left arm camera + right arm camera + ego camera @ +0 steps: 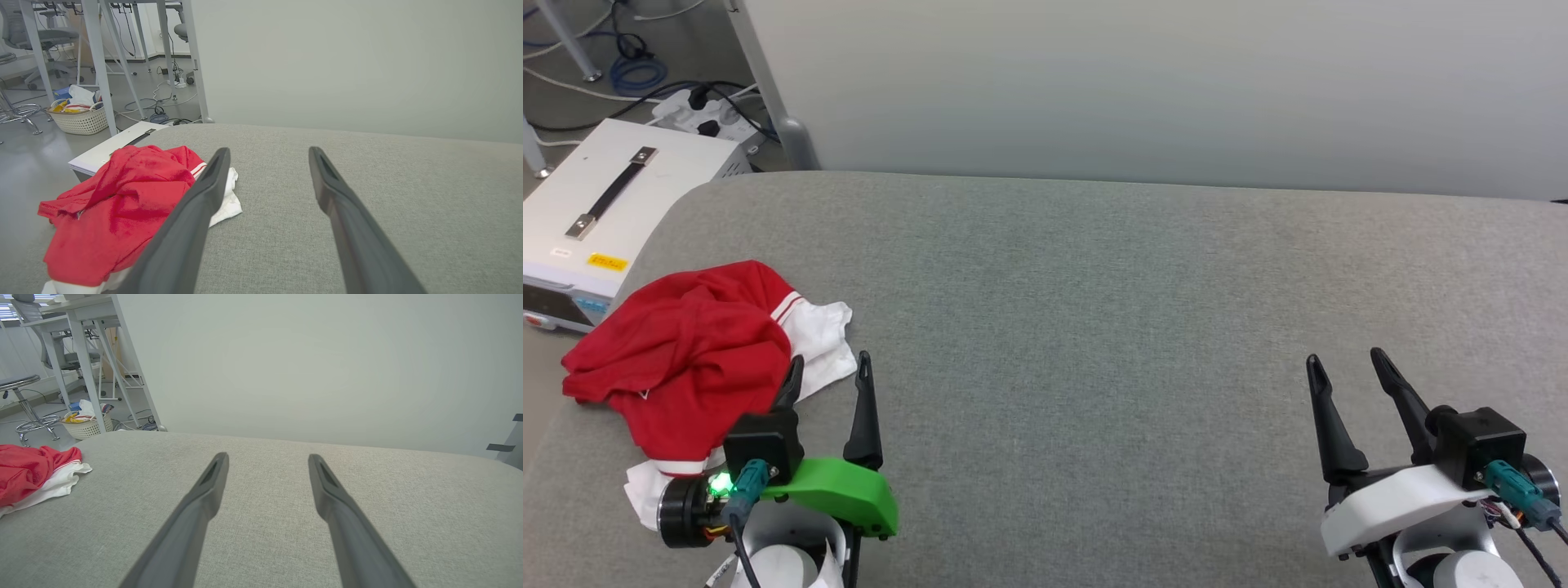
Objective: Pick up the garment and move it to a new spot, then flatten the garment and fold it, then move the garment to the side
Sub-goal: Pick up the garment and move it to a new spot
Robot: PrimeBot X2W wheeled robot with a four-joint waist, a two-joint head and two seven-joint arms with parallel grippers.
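Since nothing is picked up yet, my left gripper and right gripper both hang spread and empty over the grey table's near edge. The red jersey lies crumpled at that table's near left corner, probably handiest for my left arm.

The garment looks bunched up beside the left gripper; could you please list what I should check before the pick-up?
1. The left gripper is open and empty: ok.
2. The right gripper is open and empty: ok.
3. The garment is close to the left gripper, crumpled just left of its fingers: ok.
4. The garment lies wholly on the grey table: cannot tell; its outer part sits at the rounded left edge and may overhang.
5. The middle of the grey table is bare, with room for a new spot: ok.
6. A collar or hem can be picked out for a clean grip: cannot tell; too bunched.
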